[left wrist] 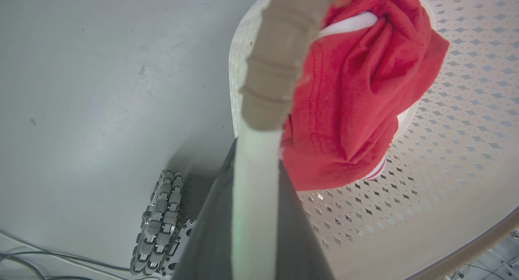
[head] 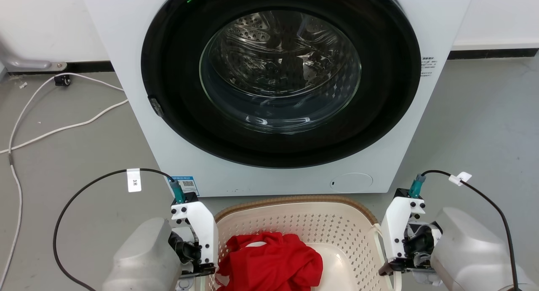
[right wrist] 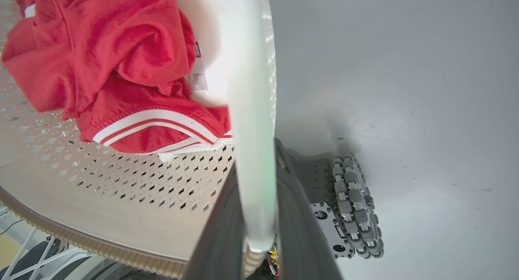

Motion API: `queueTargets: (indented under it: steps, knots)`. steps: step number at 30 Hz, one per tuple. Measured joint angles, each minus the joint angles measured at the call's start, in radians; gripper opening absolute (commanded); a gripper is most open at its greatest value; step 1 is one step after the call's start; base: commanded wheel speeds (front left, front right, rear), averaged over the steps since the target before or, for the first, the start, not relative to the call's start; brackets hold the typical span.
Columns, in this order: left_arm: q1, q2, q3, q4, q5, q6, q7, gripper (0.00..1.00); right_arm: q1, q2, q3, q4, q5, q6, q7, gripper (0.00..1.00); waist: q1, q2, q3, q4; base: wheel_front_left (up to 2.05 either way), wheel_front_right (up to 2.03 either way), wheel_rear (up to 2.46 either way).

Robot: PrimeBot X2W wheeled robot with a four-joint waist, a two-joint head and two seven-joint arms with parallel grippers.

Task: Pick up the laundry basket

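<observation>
Left tool point(left wrist: 256, 158): two dark fingers lie tight against either side of the white left handle point(left wrist: 253, 191) with no gap seen, so I log it as clamped on that handle. Right tool point(right wrist: 256, 158): same picture, fingers closed on the white right handle point(right wrist: 249, 89). The basket point(head: 294, 223) sits between the two tools, straight in front of the robot and just before the washer point(head: 261, 181). Its brown rim point(head: 294, 199) faces up, level as far as I can see. Whether its base is on the floor point(head: 484, 122) or just off it cannot be told. Inside is a red garment point(head: 269, 261) with white trim, bunched on the bottom toward the left side. The washer door looks shut, drum behind the glass. Step in hand, my reading: both grips are made and the lift is at or about its start. The next move calls for both arms to rise together at one rate, keeping the rim level so that neither handle twists in the fingers and the garment does not slide. The washer front leaves little room forward, so the path should go up and back rather than ahead. Counts: tools 2, both engaged; basket 1; handles 2; garment 1; washer 1; robot wheels 2, one wheel point(left wrist: 160, 223) on the floor by the left side, another wheel point(right wrist: 354, 207) by the right; white cable point(head: 63, 126) on the floor at left, strands not counted.
</observation>
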Motion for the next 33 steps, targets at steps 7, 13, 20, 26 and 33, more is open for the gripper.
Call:
queueTargets:
  steps: [7, 13, 20, 26, 33]
  knots:
    - [0.000, 0.002, -0.012, 0.000, -0.012, 0.000, -0.006, 0.00, 0.000, 0.002, -0.020, 0.000, -0.020, 0.000, 0.000, 0.00, 0.0000, 0.0000, 0.002, -0.001, 0.00, 0.00, 0.00]
    - [0.000, 0.002, -0.022, 0.000, -0.022, 0.000, -0.007, 0.00, 0.001, 0.004, -0.036, 0.000, -0.037, 0.000, 0.000, 0.00, 0.0001, 0.0000, 0.002, -0.002, 0.00, 0.00, 0.00]
    - [0.000, 0.004, -0.034, 0.001, -0.033, 0.000, -0.010, 0.00, 0.004, 0.007, -0.057, 0.000, -0.055, 0.000, 0.001, 0.00, 0.0001, 0.0000, 0.002, -0.003, 0.00, 0.00, 0.00]
    - [0.000, 0.005, -0.041, 0.002, -0.042, 0.000, -0.012, 0.00, 0.004, 0.009, -0.075, 0.000, -0.072, 0.000, 0.005, 0.00, 0.0001, 0.0000, 0.004, -0.003, 0.00, 0.00, 0.00]
    - [0.000, 0.006, -0.051, 0.004, -0.051, 0.000, -0.013, 0.00, 0.005, 0.012, -0.094, 0.000, -0.093, 0.000, 0.010, 0.00, 0.0001, 0.0000, 0.005, -0.003, 0.00, 0.00, 0.00]
